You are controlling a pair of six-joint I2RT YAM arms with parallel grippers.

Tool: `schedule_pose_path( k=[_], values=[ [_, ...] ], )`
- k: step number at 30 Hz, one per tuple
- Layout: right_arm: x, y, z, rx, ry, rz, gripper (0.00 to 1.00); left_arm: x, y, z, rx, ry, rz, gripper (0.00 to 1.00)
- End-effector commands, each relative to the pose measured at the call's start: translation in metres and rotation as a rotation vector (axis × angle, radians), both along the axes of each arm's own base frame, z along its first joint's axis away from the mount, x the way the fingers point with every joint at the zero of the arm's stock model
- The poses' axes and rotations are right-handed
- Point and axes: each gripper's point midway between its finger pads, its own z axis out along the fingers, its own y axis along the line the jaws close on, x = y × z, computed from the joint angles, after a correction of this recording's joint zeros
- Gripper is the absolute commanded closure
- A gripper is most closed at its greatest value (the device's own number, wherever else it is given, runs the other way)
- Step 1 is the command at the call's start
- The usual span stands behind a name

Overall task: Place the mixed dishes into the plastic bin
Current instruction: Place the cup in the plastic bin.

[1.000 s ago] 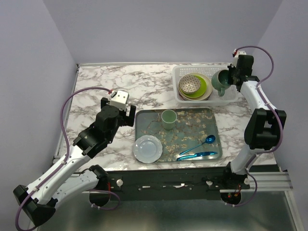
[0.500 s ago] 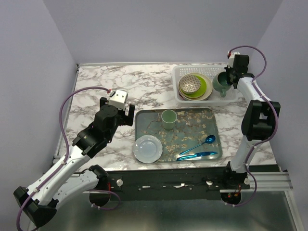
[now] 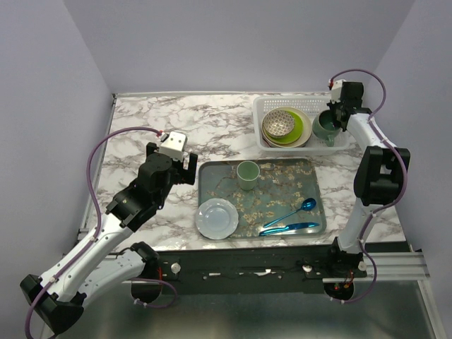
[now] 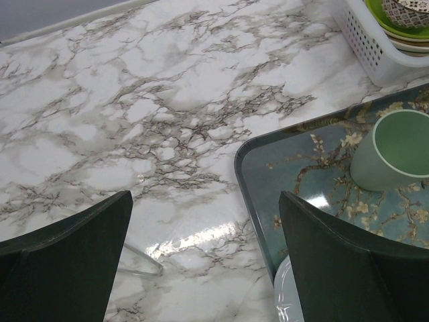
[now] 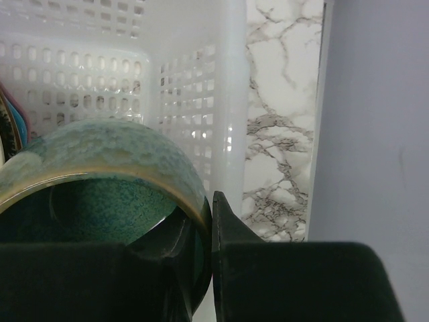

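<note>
Right gripper [image 3: 337, 116] [image 5: 206, 225] is reaching into the right end of the bin [image 3: 258, 107] [image 5: 188, 87], and its fingers are pinching the rim wall of the mug [image 3: 325, 125] [image 5: 100, 154], one finger inside and one outside, gap narrow. We are seeing the mug sitting within the bin's walls, just right of the plate stack. We cannot tell whether it is touching the bin's base. The stack is filling the bin's left and middle: the speckled bowl [image 3: 279, 123] [image 4: 412, 8] is sitting on top, the lime plate [image 3: 301, 126] [image 4: 382, 10] is showing under it, and a cream plate [image 3: 305, 140] is showing below that. Left gripper [image 3: 173, 161] [image 4: 204, 198] is hovering over the table [image 3: 162, 116], well to the left of the bin and nearer the arm bases, with its fingers spread wide and holding nothing. The tray [image 3: 201, 176] [image 4: 244, 174] is lying just in front of the bin, printed with blossoming branches. On it we are seeing a green cup [image 3: 247, 174] [image 4: 395, 151] upright at the edge nearest the bin, a pale plate [image 3: 217, 217] [image 4: 285, 295] at the corner farthest from the bin, and a blue spoon and a blue knife on the side away from the bin, right of that plate.
</note>
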Motion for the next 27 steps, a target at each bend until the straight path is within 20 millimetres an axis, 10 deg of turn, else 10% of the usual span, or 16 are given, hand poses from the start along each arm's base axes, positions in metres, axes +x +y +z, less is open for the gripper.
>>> schedule_pose_path(
  k=[1, 11, 27],
  values=[
    [0.012, 0.003, 0.007, 0.01, -0.013, 0.034, 0.79, 0.001, -0.002, 0.008, -0.02, -0.024, -0.015, 0.01],
    [0.005, 0.005, -0.001, 0.013, 0.027, 0.049, 0.6, 0.001, -0.002, 0.008, -0.022, -0.022, -0.015, 0.01],
    [-0.037, 0.032, 0.077, 0.133, -0.14, 0.092, 0.16, 0.001, 0.0, 0.009, -0.033, -0.023, -0.011, 0.01]
  ],
)
